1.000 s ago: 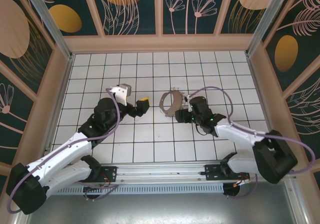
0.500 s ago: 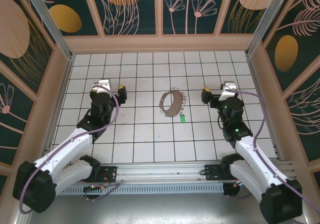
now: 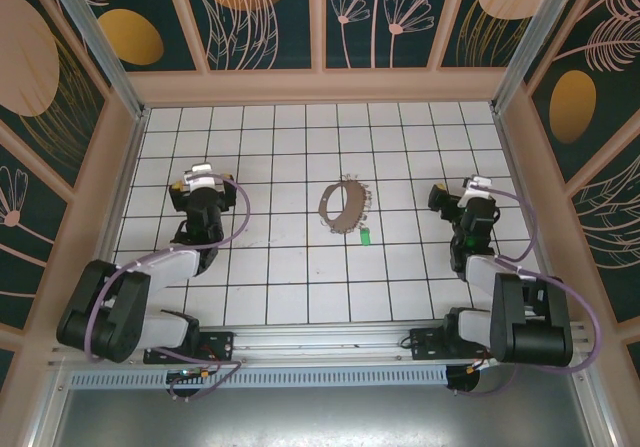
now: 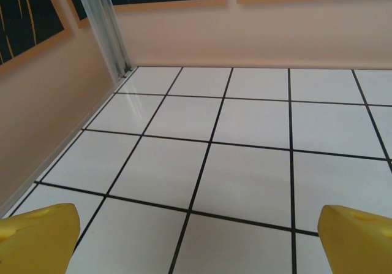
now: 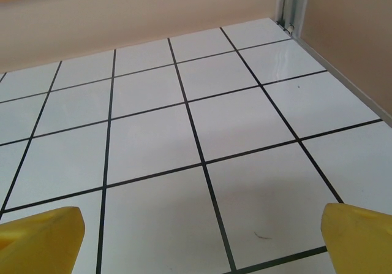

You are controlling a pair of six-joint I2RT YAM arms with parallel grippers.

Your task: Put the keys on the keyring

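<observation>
Near the middle of the table point(image 3: 280, 297), the keyring point(image 3: 344, 207) lies with the green-tagged keys point(image 3: 366, 235) just beside its near side; threading cannot be confirmed. Left hand point(image 4: 196, 240) and right hand point(image 5: 199, 240), fingers spread and empty, hang toward opposite side edges.

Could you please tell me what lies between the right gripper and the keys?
Just bare white tiles: in the top view, the stretch from the right gripper to the keys has nothing on it.
</observation>
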